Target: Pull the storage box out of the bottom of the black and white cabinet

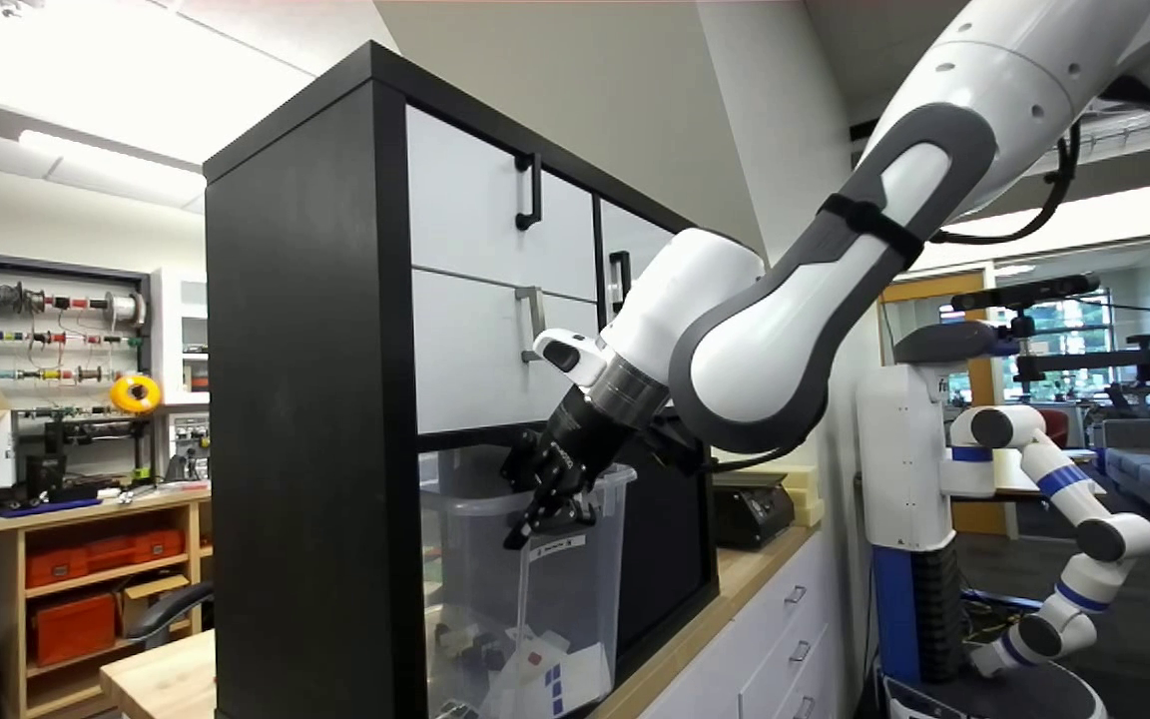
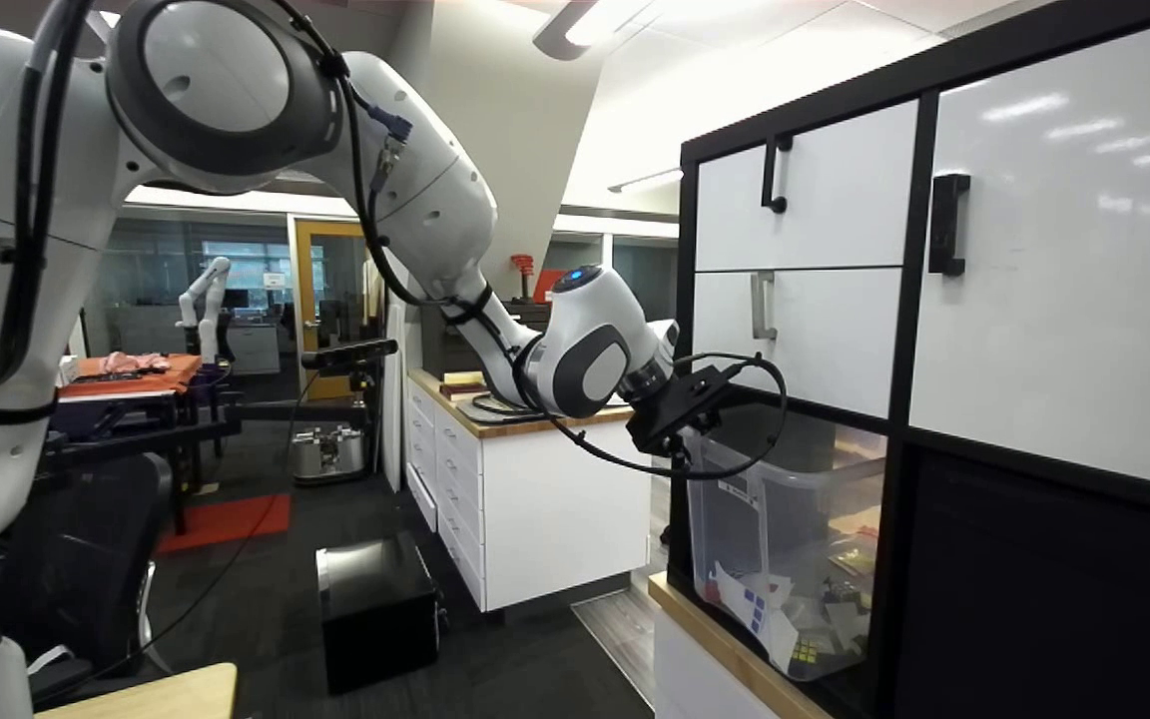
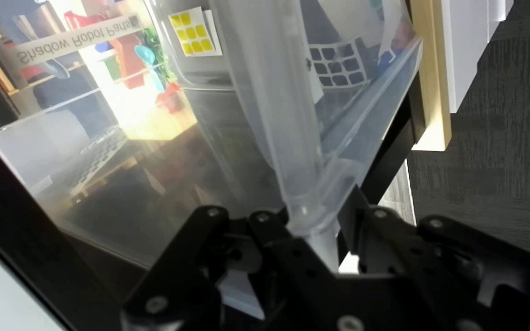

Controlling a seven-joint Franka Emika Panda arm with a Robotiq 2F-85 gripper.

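Observation:
The black and white cabinet (image 1: 297, 399) shows white fronts with black and grey handles in both exterior views (image 2: 1064, 330). The storage box (image 1: 575, 574), clear plastic with a thick rim, stands in an open bottom compartment, also visible in an exterior view (image 2: 730, 534). Papers with coloured squares lie inside it. My gripper (image 1: 523, 507) is at the top of the box's front wall, below the lower white drawer front. In the wrist view my gripper (image 3: 319, 204) has the box's rim (image 3: 292, 138) between its fingers. A gap shows beside the right finger. The left fingertip is partly hidden.
A wooden ledge (image 1: 683, 671) runs under the cabinet, with white drawers (image 1: 785, 639) below it. The grey handle (image 2: 763, 305) sits just above the gripper. A cable loop (image 2: 780, 399) hangs around the wrist. A black device (image 1: 753, 511) stands beyond the cabinet.

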